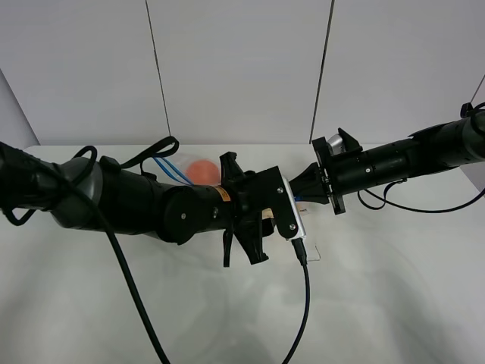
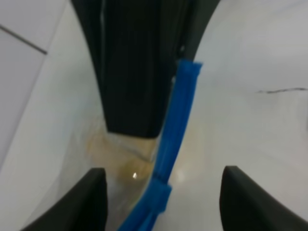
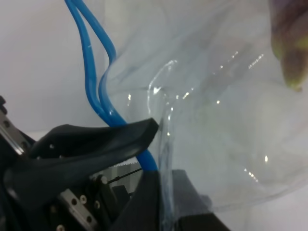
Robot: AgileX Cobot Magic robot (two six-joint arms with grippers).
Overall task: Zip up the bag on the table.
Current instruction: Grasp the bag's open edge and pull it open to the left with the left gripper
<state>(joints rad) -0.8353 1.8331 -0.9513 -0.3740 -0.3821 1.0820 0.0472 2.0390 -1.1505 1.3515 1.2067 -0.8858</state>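
The right end effector (image 3: 154, 163) looks pinched shut on the blue zipper strip (image 3: 98, 82) at the edge of the bag (image 3: 216, 120). The strip goes in between its two black fingers, and I see no gap there. The left end effector (image 2: 163, 175) is wide open and holds nothing. The strip runs through the space between its two fingers (image 2: 94, 202) and touches neither one. Just ahead of it a big black part, likely the other end effector's finger, sits right against the strip.

The bag lies on the table (image 1: 379, 303), mostly hidden behind the left arm. An orange toy (image 1: 203, 171) shows through it. Past the right end effector the strip splits into two blue lines, so I think that part is not zipped yet.

I think the job now is for the left end effector to take hold of the strip. It should close gently, with both blue lines together in the middle of its fingers. The right one should hold tight so the bag cannot slide. The left one should then slide straight along the strip, not pull up. If it squeezes too softly the strip will not snap shut, and if it squeezes too hard it will get stuck.
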